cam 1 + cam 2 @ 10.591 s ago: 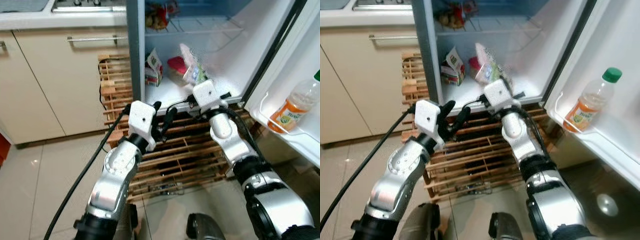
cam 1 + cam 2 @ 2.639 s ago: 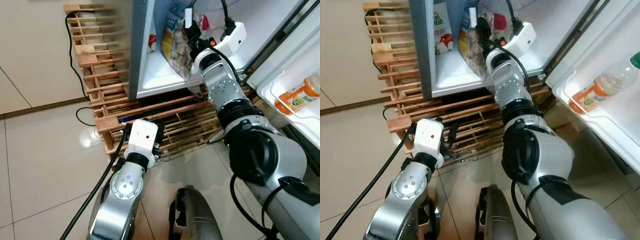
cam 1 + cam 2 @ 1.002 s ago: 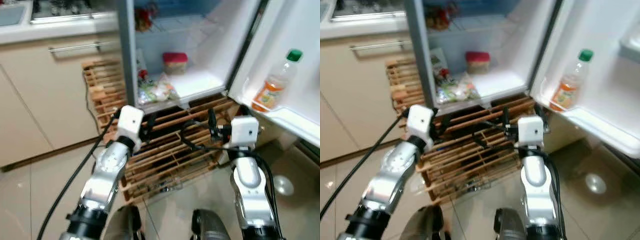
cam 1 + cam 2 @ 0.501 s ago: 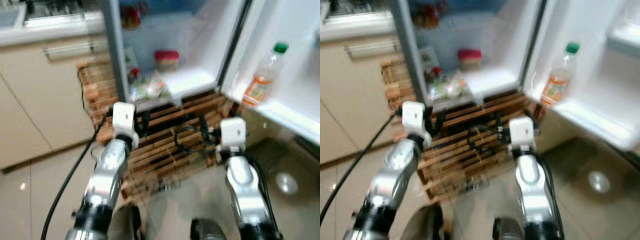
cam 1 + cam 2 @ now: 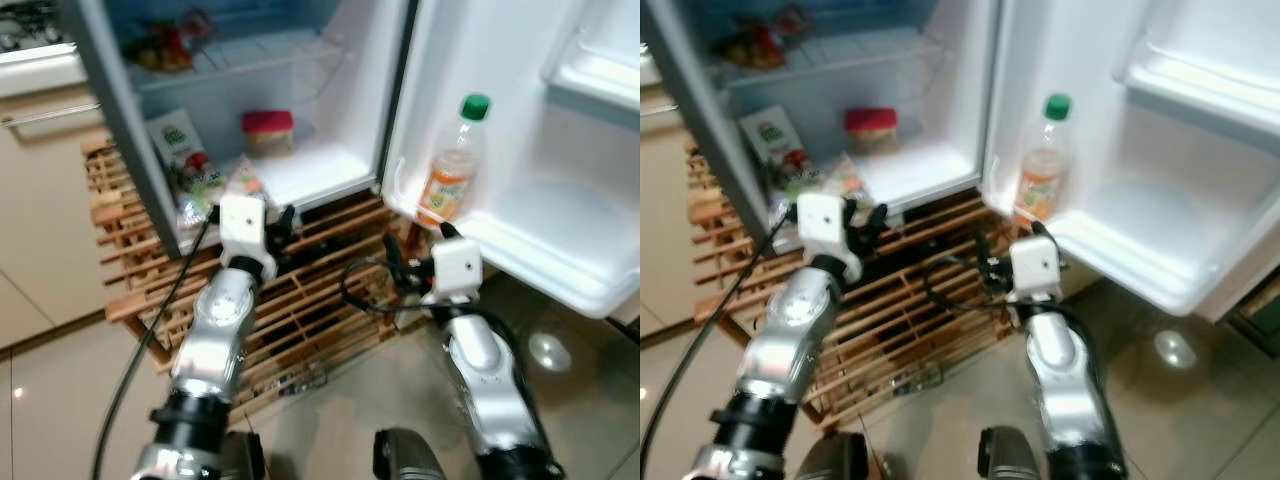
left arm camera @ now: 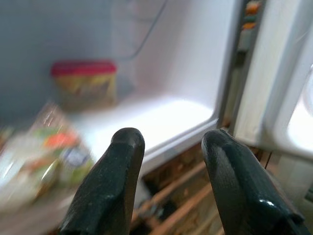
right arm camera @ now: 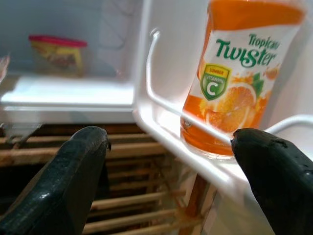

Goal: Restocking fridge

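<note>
The fridge [image 5: 330, 90] stands open, its door swung out to the right. An orange juice bottle [image 5: 452, 165] with a green cap stands in the door shelf [image 5: 520, 240]. On the bottom shelf are a red-lidded tub [image 5: 268, 130], a juice carton [image 5: 172, 140] and a clear food bag [image 5: 215, 185]. My right gripper [image 7: 171, 137] is open and empty, low in front of the door shelf, with the bottle [image 7: 239, 88] just beyond its fingers. My left gripper [image 6: 173, 137] is open and empty in front of the bottom shelf, near the bag [image 6: 49, 142].
A wooden pallet [image 5: 300, 300] lies under the fridge, right behind both grippers. Cream kitchen cabinets [image 5: 40, 200] stand to the left. An upper door shelf [image 5: 590, 75] juts out at the right. Tiled floor [image 5: 580, 380] lies open below the door.
The head view has swung right, bringing the door into full view. The right gripper, inside the fridge at the bag 2.6 s ago, is out and empty; the bag lies on the shelf.
</note>
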